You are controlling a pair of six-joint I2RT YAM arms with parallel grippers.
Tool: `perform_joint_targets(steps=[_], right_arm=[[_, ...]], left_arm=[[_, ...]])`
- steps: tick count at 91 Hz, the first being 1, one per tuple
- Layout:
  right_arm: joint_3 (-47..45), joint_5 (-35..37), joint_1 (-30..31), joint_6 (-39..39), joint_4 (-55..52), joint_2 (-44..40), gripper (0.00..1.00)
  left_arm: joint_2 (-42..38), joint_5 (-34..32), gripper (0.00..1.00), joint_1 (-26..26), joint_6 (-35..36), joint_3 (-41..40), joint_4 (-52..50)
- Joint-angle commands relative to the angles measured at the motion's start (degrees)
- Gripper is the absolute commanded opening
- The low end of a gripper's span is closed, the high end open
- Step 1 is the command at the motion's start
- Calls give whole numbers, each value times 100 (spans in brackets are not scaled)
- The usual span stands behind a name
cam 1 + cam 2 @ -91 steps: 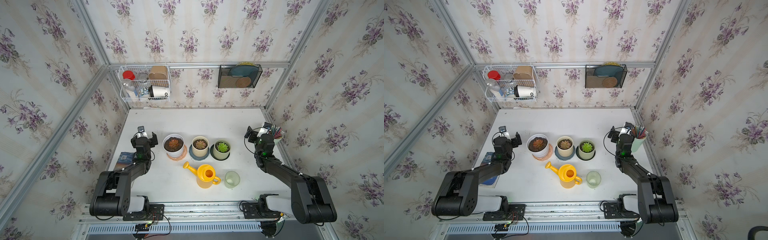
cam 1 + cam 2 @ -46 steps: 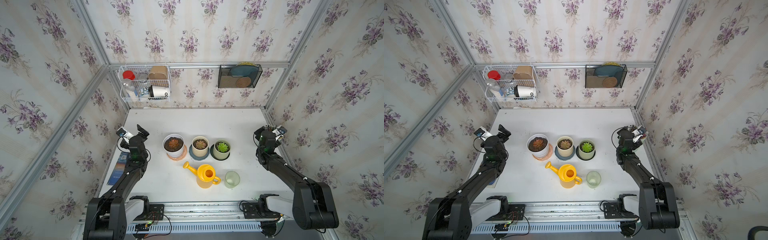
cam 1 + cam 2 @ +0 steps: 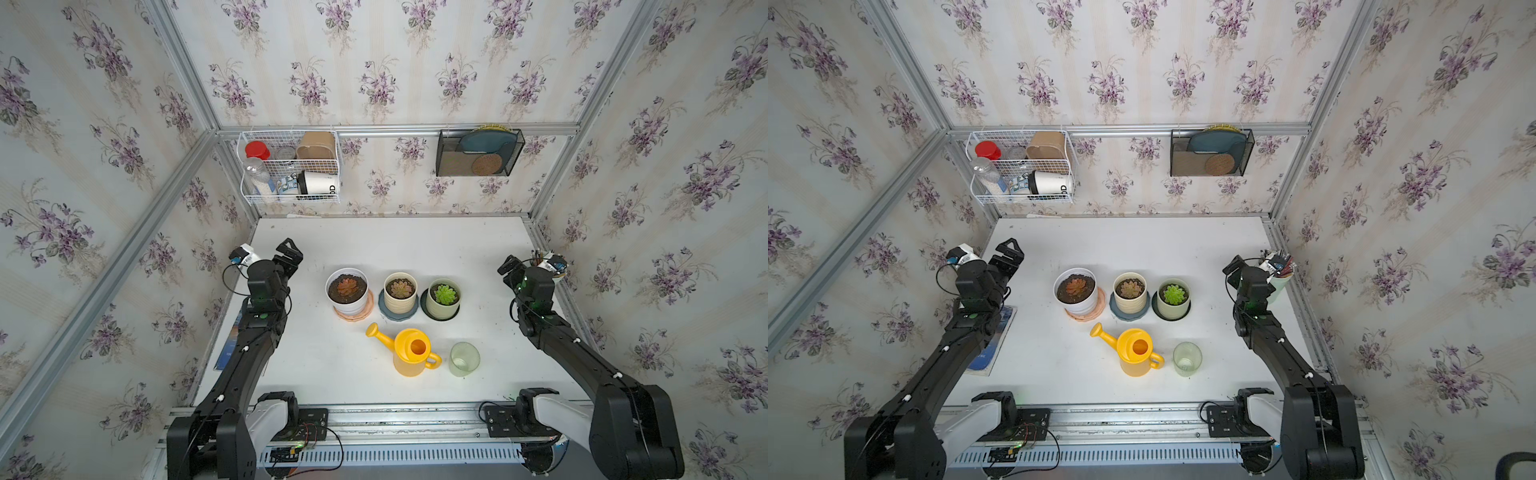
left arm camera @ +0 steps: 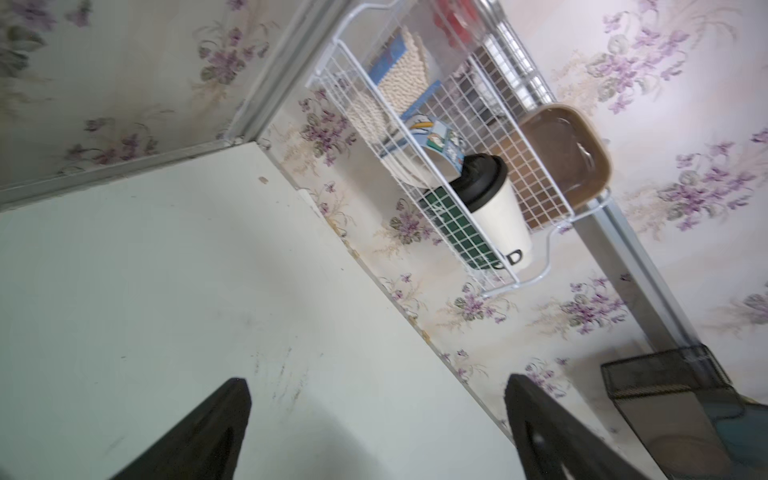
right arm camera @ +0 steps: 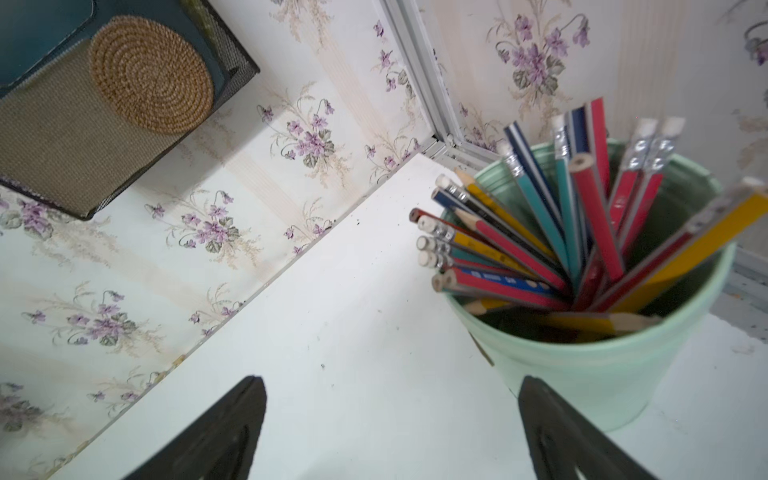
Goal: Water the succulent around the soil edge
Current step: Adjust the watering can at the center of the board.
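1. Both top views showed only the left arm stretched taller than a second earlier, with the left fingers (image 3: 291, 251) and right fingers (image 3: 508, 264) spread apart, empty, near the counter (image 3: 374, 237) sides.
2. The watering can (image 3: 411, 353) sat unmoved just before the three succulents (image 3: 400, 288) mid-counter; watering had apparently not begun.

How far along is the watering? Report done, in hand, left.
Done: nothing visible; the yellow watering can stands free on the table beside the glass cup. In hand: nothing; the left end effector and right end effector are both open, empty, off at the table's sides. Left: grasp the can, then pour around the soil edge of a succulent.
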Motion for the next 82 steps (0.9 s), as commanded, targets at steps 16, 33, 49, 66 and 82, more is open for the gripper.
perform_joint_targets(steps=[16,33,49,66,82], right_arm=[[-322,-1189,1,227,-89,-757,97],[-558,-1935,14,285,-140,-1239,94],[-755,-2507,42,356,-216,-1695,93],[-876,-3067,246,163,-417,-2146,87],[-737,-3040,1042,-299,-816,-2176,86]], left_arm=[[-497,1424,100,-480,-174,-216,-671],[-541,1825,100,-817,6,17,-1689],[-625,1809,99,-1370,-252,-204,-1592],[-862,2076,99,-1701,-170,-617,-695],[-969,2171,99,-1790,245,-404,-1031]])
